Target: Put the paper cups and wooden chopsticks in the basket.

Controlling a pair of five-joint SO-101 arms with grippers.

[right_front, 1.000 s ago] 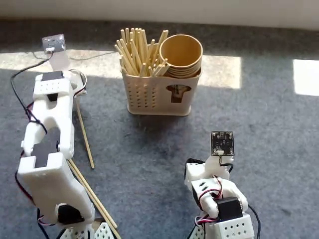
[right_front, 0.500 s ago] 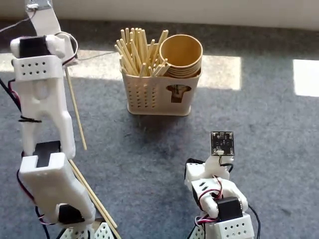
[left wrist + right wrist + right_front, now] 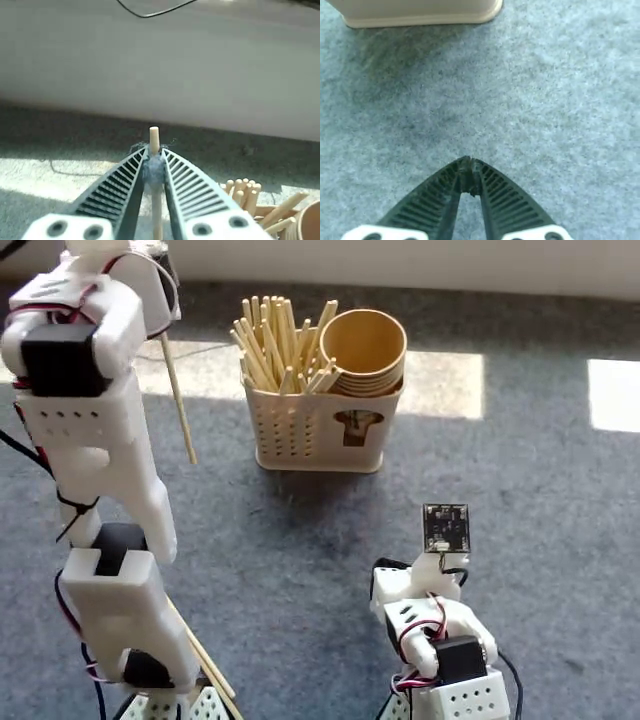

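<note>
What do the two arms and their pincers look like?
The left arm and right arm are blocky white plastic with black motors and red and black cables. The left pincer and right pincer are dark, ribbed and tapering, on white bases.

Left hand [image 3: 154,150] high, clamped; right hand [image 3: 466,170] (low) closed.

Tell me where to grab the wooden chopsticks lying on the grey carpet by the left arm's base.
Probably the exposed near stretch of the thin wooden chopsticks, coming straight down and gripping across their diagonal line. They lie flat on the grey carpet, their far part hidden under the white left arm.
</note>
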